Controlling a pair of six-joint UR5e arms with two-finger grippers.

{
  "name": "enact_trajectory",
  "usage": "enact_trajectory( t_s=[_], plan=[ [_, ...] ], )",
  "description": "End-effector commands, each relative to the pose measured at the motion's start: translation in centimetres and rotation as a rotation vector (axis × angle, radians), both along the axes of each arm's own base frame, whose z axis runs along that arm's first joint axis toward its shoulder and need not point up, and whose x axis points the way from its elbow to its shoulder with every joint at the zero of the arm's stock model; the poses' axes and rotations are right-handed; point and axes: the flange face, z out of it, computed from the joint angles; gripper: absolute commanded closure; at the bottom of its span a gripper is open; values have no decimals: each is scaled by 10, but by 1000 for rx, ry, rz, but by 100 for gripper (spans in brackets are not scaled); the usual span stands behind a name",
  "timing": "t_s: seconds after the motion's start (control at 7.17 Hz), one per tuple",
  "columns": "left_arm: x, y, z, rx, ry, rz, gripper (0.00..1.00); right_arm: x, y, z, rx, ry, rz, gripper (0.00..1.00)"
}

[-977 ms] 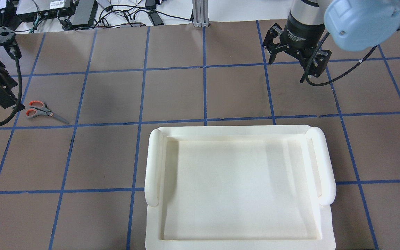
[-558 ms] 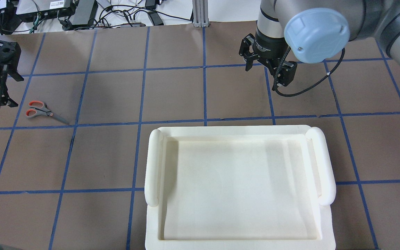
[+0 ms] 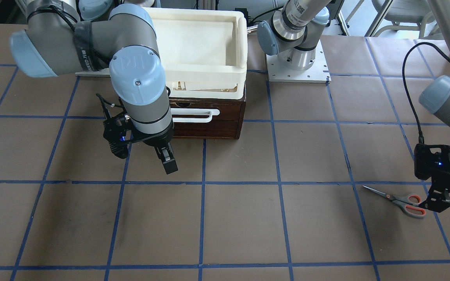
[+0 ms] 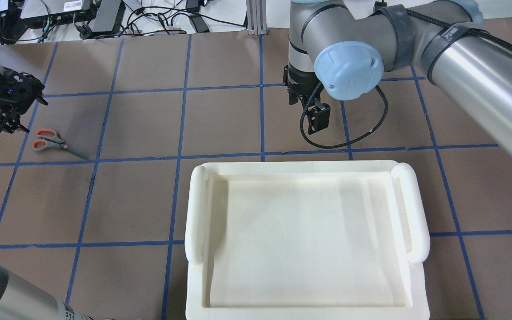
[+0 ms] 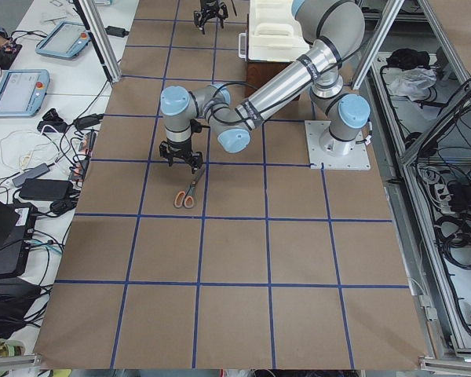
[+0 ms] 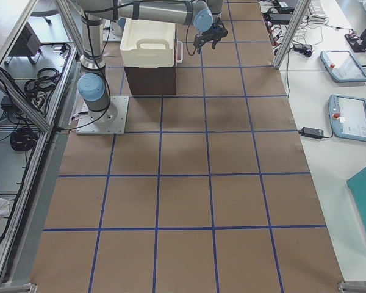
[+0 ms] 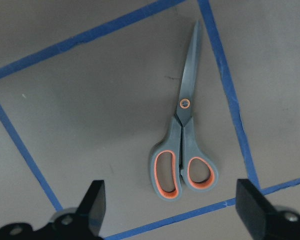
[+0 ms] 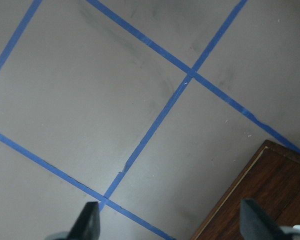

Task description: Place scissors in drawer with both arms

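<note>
Left hand (image 4: 12, 111): wide open and empty. It hovers over the scissors (image 4: 54, 142) at the left side of the tabletop (image 4: 238, 124) and touches nothing.

Scissors: flat on the tabletop with blades shut, well apart from the drawer (image 3: 209, 127).

Long axis: from overhead, the orange-lined loops (image 4: 42, 138) lie left, nearest the left hand. The tip points right and back toward the robot. In the left wrist view the axis runs away from the camera, crossways to the line between the 2 fingers (image 7: 95, 200), with the loops roughly centred between them.

Nearer arm: the left, by far.

Next move, my call: I'd drop the left hand straight down and close across the handles. It needs no turning, since the fingers already straddle the axis.

Right hand (image 3: 143, 156): open and empty, high above the tabletop in front of the drawer. It sits well above and out in front of the white bar handle (image 3: 193, 114) without touching it.

Drawer: dark wood under the cream-white tray (image 4: 305, 165). It looks pushed in, so I judge the right hand must pull it open first.

Risk: thin scissors lying flat could skid rather than lift.
</note>
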Motion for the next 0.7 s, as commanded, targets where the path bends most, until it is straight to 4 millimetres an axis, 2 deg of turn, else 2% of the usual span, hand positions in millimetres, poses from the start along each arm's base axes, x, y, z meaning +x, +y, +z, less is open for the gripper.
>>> enact_trajectory(
  t_s=[0.0, 0.28, 0.56],
  plan=[
    [28, 4, -38, 50, 29, -110, 15, 21, 9, -12, 28, 19, -86, 0],
    [22, 12, -69, 79, 74, -113, 14, 23, 18, -23, 104, 52, -168, 0],
    [19, 16, -80, 92, 89, -50, 14, 26, 20, -24, 135, 29, -273, 0]
  ],
)
